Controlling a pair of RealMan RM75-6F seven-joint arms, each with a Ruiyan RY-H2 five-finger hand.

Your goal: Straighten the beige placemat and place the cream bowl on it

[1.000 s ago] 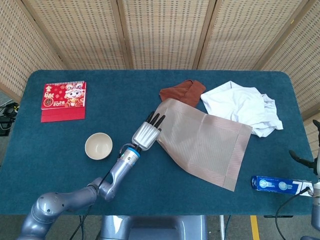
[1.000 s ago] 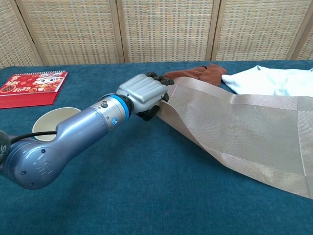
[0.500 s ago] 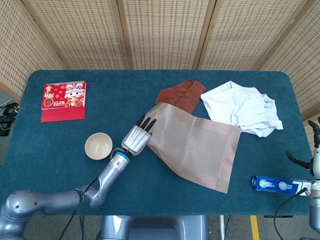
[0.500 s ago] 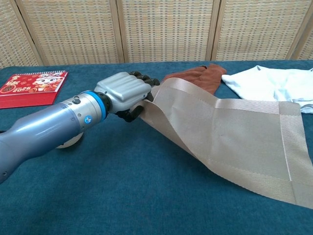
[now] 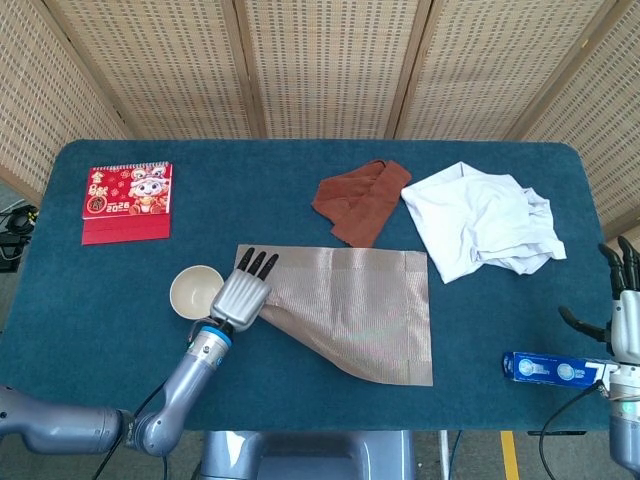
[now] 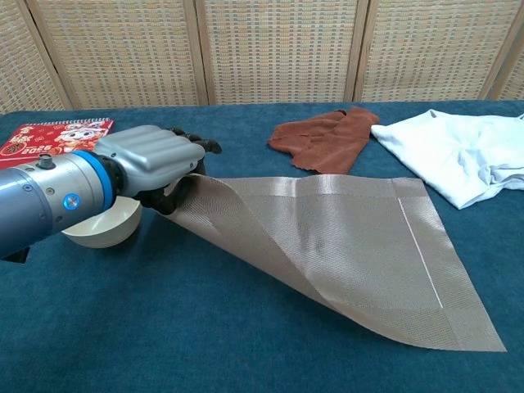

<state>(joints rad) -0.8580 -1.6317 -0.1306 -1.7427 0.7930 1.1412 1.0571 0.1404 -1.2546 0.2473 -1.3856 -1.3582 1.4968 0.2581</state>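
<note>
A: Starting at our left, we see the red calendar [image 5: 127, 202] well beyond our left hand [image 5: 240, 297], far from the work. The cream bowl [image 5: 195, 292] sits just to the hand's left, almost touching its side.

B: And the hand itself?

A: Our fingers [image 6: 182, 184] are curled around the left corner of the beige placemat [image 5: 355, 310] and grip it, lifted off the table. From the hand the mat runs off to the right, its near-left edge raised in a slanting fold while the right part lies flat on the blue table [image 5: 300, 165].

B: What worries us here?

A: Two things. The bowl is so close to the hand that any further pull leftward could knock it or drag the mat's corner over it. And if we let go with that fold raised, the corner may flop down doubled over instead of flat.

B: Farther right?

A: Beyond the mat's far edge lie the brown cloth [image 5: 361, 197] and the white garment [image 5: 480, 218], both apart from it. Our right hand [image 5: 620, 305] stands at the table's right edge, near a blue box [image 5: 553, 368]; it seems to hold nothing with fingers apart, though the edge of view cuts it off.
</note>
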